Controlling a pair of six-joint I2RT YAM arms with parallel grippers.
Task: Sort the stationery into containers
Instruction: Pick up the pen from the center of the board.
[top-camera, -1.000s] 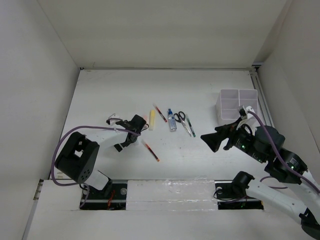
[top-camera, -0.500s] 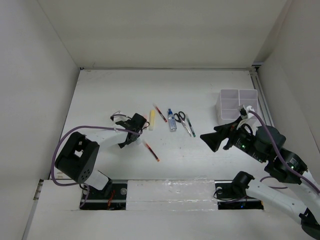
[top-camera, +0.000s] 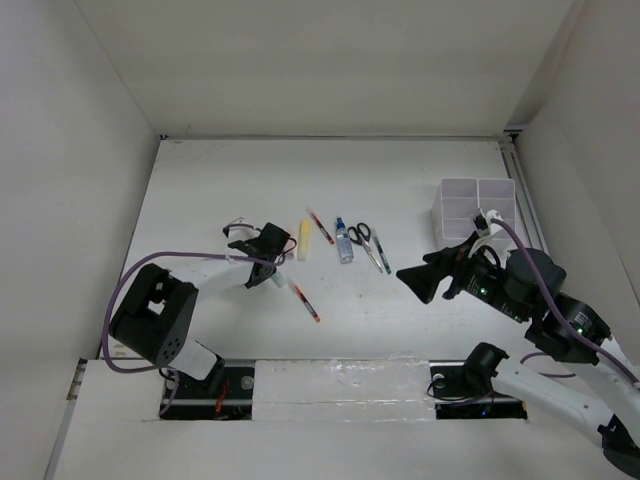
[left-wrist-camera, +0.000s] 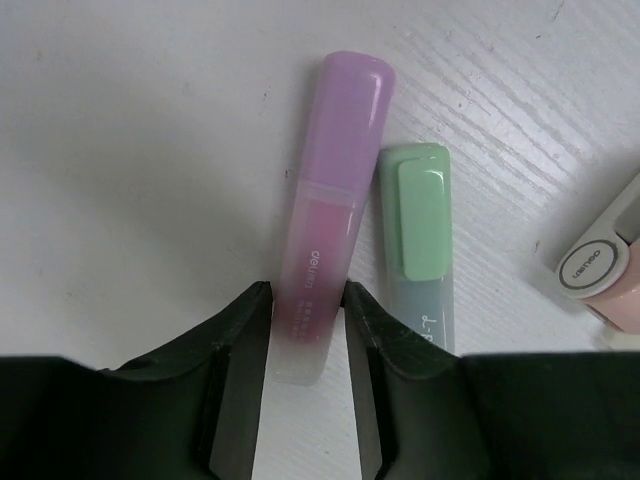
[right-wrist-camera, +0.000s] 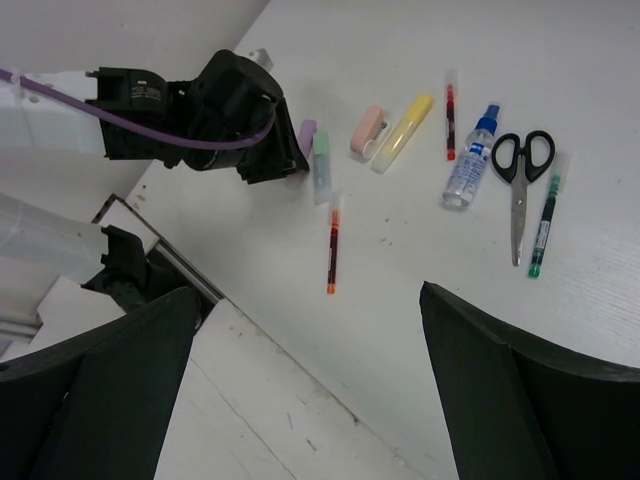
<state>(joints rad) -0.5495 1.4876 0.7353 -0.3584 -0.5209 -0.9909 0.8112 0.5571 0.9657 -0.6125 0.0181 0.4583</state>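
In the left wrist view a pink stick (left-wrist-camera: 335, 170) lies on the table with its near end between my left gripper (left-wrist-camera: 308, 300), both fingers pressed on its sides. A green stick (left-wrist-camera: 422, 240) lies right beside it, and a peach one (left-wrist-camera: 600, 270) is at the right edge. From above, the left gripper (top-camera: 272, 268) sits low at the table's left. My right gripper (top-camera: 415, 283) hovers wide open over the right middle, holding nothing. The white organizer (top-camera: 440, 215) stands at the far right.
Loose on the table lie a yellow stick (right-wrist-camera: 403, 132), a red pen (right-wrist-camera: 333, 245), a second red pen (right-wrist-camera: 450, 115), a blue-capped bottle (right-wrist-camera: 470, 160), black scissors (right-wrist-camera: 520, 175) and a dark pen (right-wrist-camera: 542, 230). White walls enclose the table.
The left gripper's jaws have narrowed onto the pink stick, and the gripper has shifted slightly right. The right gripper has edged a little left, still open.
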